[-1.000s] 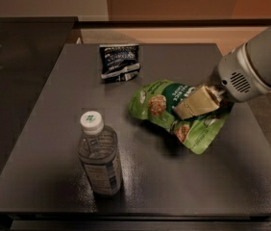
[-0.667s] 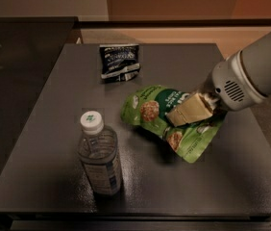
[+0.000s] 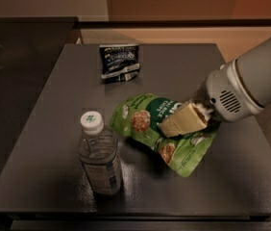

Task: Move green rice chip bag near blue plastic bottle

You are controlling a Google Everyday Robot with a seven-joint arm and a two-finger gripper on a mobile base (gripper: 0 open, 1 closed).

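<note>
The green rice chip bag (image 3: 147,119) hangs crumpled a little above the dark table (image 3: 44,129), right of centre. My gripper (image 3: 181,121) reaches in from the right and is opening at the bag's middle, its cream fingers (image 3: 186,119) close to the foil. The blue plastic bottle (image 3: 99,160) stands upright at the front left, with its white cap and green mark on top. The bag's left edge is close to the bottle's cap but apart from it.
A smaller dark blue-black snack bag (image 3: 120,61) lies at the back of the table. The table's front edge (image 3: 126,211) runs just below the bottle. A darker counter (image 3: 10,57) lies to the left.
My gripper has carried the green bag leftward and toward the front, closer to the bottle. The bottle and the dark snack bag have not moved.
</note>
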